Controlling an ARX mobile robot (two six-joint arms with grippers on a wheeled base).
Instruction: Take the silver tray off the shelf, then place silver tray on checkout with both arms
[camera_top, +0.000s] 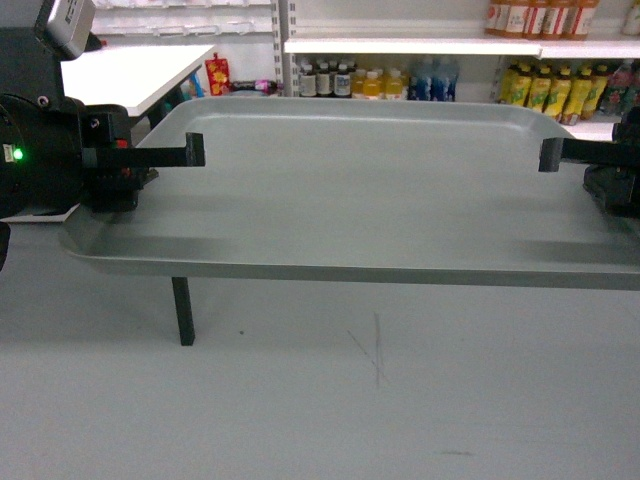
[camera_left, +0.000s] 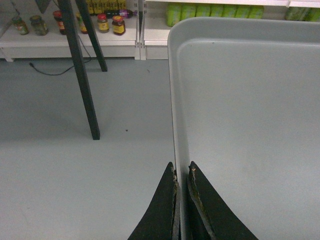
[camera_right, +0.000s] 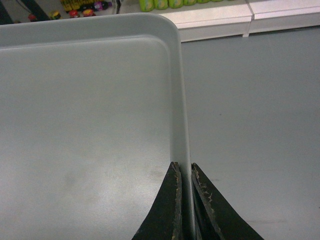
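Head view: the silver tray (camera_top: 370, 190) hangs level above grey floor (camera_top: 330, 400), its bed bare, with the left gripper (camera_left: 182, 172) clenched on its left rim and the right gripper (camera_right: 183, 170) clenched on its right rim. Stocked shelves (camera_top: 430, 47) stand well behind.

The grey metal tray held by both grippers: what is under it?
Under the grey metal tray only grey floor and one black table leg show. Whatever lies directly beneath its middle is covered.
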